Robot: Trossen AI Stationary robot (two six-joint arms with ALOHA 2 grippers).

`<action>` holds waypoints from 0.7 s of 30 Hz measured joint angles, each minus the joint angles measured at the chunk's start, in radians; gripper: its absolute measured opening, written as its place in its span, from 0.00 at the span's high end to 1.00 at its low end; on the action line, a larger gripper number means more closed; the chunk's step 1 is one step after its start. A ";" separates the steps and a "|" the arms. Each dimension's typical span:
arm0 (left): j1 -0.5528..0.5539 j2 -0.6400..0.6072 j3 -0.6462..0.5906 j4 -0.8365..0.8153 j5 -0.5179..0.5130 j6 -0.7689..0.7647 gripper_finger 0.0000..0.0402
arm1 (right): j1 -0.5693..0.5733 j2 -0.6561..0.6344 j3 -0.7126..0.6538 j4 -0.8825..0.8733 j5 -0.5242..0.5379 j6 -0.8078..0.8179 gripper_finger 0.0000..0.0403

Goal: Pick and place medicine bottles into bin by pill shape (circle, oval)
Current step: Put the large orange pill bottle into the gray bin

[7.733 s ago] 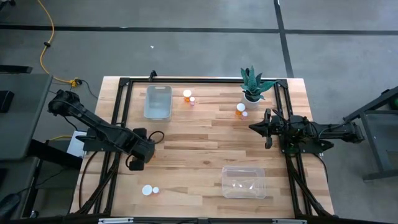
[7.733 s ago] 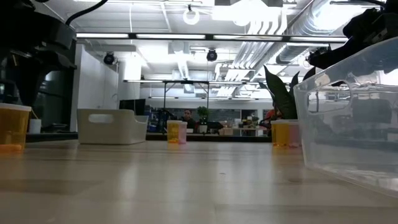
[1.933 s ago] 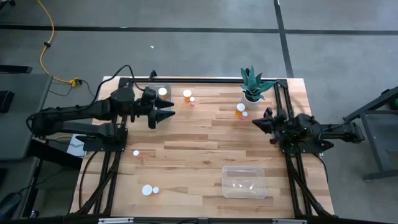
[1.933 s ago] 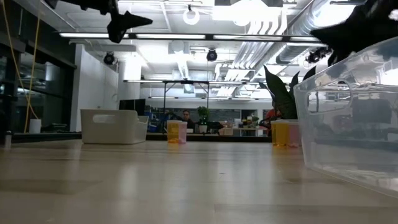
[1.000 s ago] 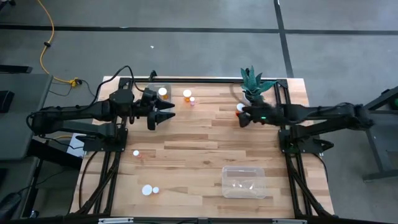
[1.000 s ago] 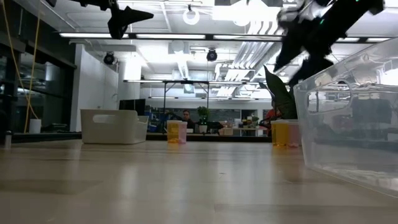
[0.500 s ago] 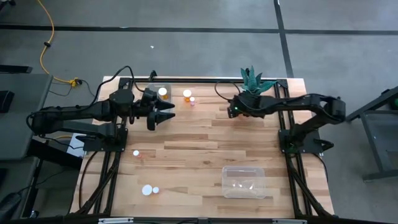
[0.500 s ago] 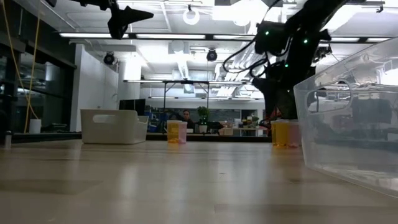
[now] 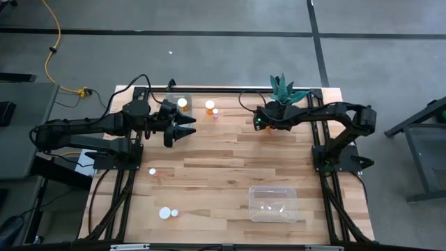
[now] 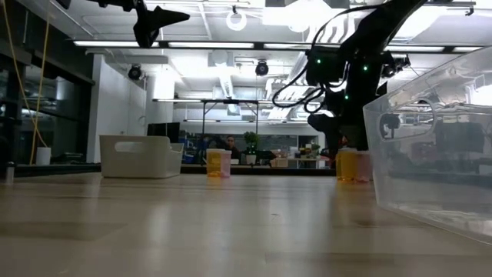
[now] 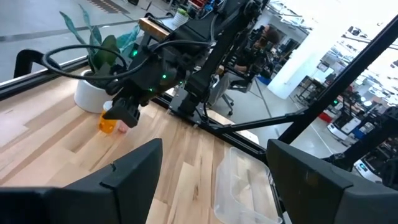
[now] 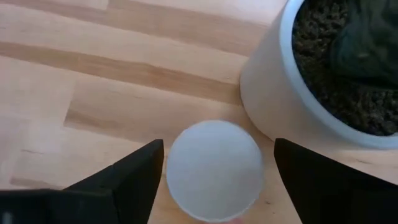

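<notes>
My right gripper (image 9: 259, 123) is open and points down over an amber medicine bottle next to the potted plant (image 9: 283, 94). In the right wrist view the bottle's round white cap (image 12: 213, 169) shows between the two fingers (image 12: 134, 180), which stand on either side of it without touching. The left wrist view shows the same bottle (image 11: 108, 123) under that gripper. My left gripper (image 9: 192, 125) is open and empty, high above the table beside the white bin (image 9: 173, 113). A bottle's white cap (image 9: 182, 102) shows in the bin. Two more bottles (image 9: 210, 105) stand to the bin's right.
A clear tub (image 9: 273, 203) stands at the near right. A small bottle (image 9: 152, 171) is at the left, and two white caps (image 9: 165, 213) are near the front edge. The plant's white pot (image 12: 273, 87) is close beside the bottle under my right gripper.
My right gripper has gone a little toward the table's left and far edges and has come down over the bottle next to the plant, its arm's elbow rising. My left gripper has risen and moved toward the far edge.
</notes>
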 joint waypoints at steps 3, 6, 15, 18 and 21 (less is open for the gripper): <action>0.000 0.000 0.000 0.000 0.000 0.000 0.31 | -0.007 0.000 0.000 0.015 0.000 0.000 0.32; 0.000 0.000 0.000 0.000 0.000 0.000 0.31 | -0.010 0.000 0.000 0.020 -0.020 0.000 0.38; 0.000 0.000 0.000 0.000 0.000 0.015 0.31 | 0.000 -0.008 0.007 0.015 -0.054 0.000 0.53; 0.000 0.000 0.000 0.000 0.000 0.016 0.31 | 0.016 -0.028 0.036 0.018 -0.054 -0.009 0.53; 0.000 0.000 0.000 -0.028 -0.001 0.029 0.31 | 0.040 -0.051 0.080 0.019 -0.054 -0.047 0.52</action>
